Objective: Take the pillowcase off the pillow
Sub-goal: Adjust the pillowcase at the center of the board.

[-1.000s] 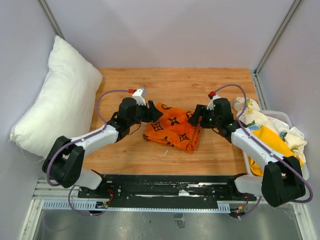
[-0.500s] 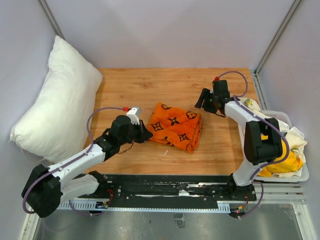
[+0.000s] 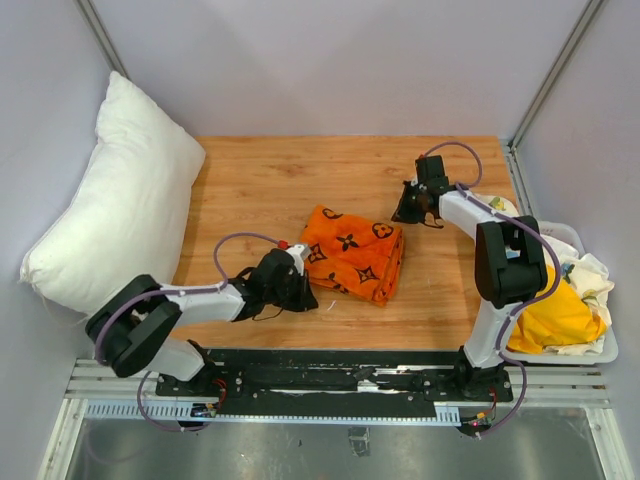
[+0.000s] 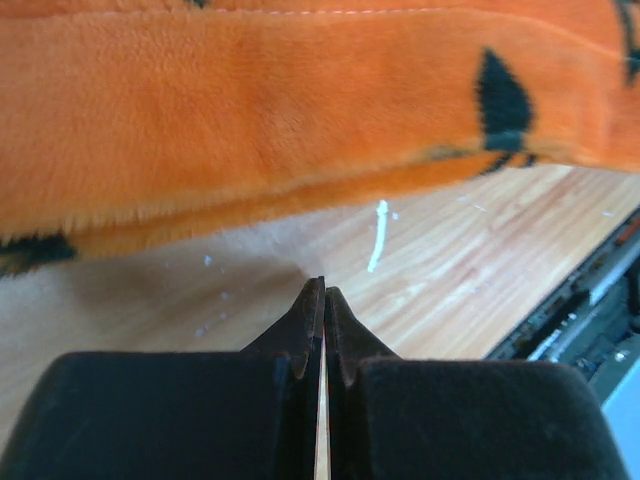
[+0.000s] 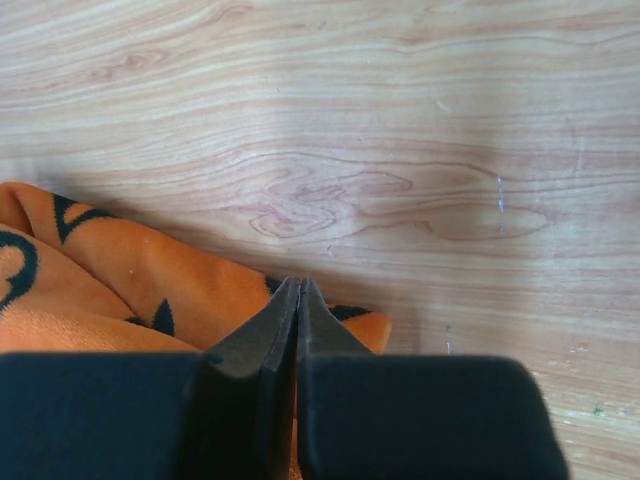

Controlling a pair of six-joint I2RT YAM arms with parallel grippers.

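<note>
Looking from above, the pillowcase [image 3: 350,252] is seen folded on the middle of the table [image 3: 330,165], well apart from the bare pillow [image 3: 115,200] at the left; the job is not yet done. At the left wrist, the left gripper [image 4: 322,288] is seen fully closed with nothing held, just short of the orange edge; at the right wrist, the right gripper [image 5: 298,285] is likewise closed and empty by a corner of the cloth; any retreat is best begun by lifting, so that no fabric is dragged.
</note>
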